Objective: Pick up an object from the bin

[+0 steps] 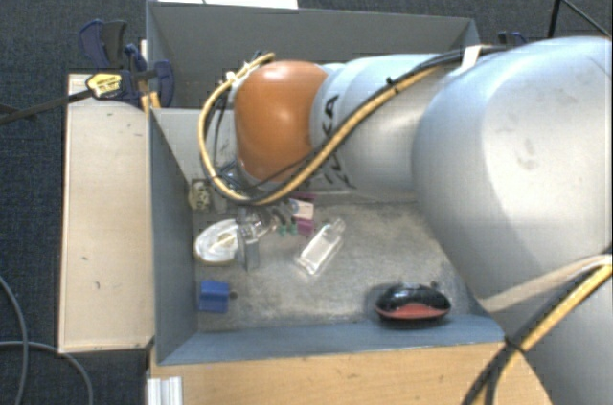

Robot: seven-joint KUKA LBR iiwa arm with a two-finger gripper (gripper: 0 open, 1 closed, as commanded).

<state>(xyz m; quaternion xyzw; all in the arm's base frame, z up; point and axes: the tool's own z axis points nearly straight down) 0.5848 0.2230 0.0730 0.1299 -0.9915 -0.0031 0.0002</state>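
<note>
My gripper (pixel 251 245) hangs below the orange wrist cover in the left half of the bin, its metal fingers pointing down at the floor. Just left of it lies a whitish round object (pixel 217 242), close to or touching the fingers. To the right of the gripper lies a clear plastic bottle (pixel 320 248), tilted on its side. A small purple and white piece (pixel 303 212) sits just behind the bottle, partly under the arm.
A blue block (pixel 214 296) lies near the front left corner. A black and red oval thing (pixel 412 304) rests by the front wall on the right. A small pale item (pixel 199 194) leans at the left wall. The arm covers the bin's right and back.
</note>
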